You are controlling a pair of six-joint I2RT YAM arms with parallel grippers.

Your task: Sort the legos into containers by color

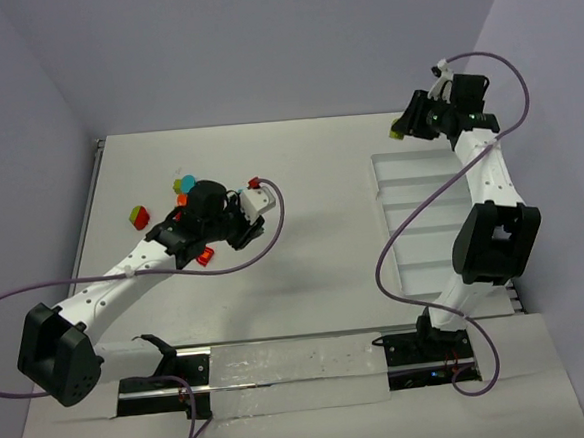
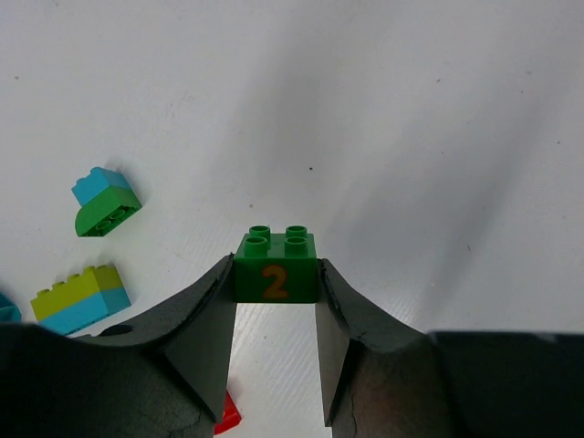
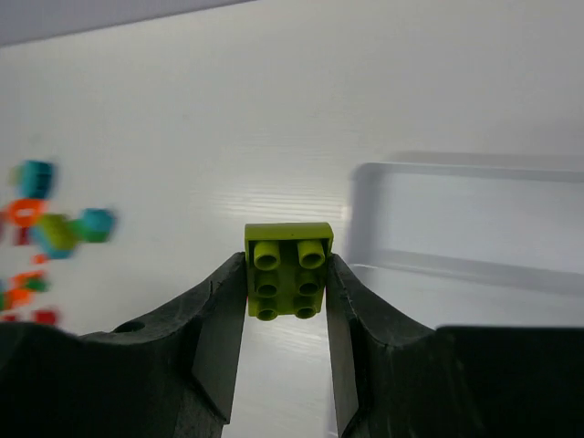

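My left gripper is shut on a dark green lego marked with an orange 2, held above the white table. Loose legos lie nearby: a teal and green piece, a lime and teal one and a red one. The top view shows this gripper at the left, among a red and lime lego, a teal and orange cluster and a red lego. My right gripper is shut on a lime lego, just off the far left corner of the white divided containers.
The containers' far left corner shows to the right of the lime lego in the right wrist view. A blurred group of legos sits far left there. Purple cables loop over the table beside both arms.
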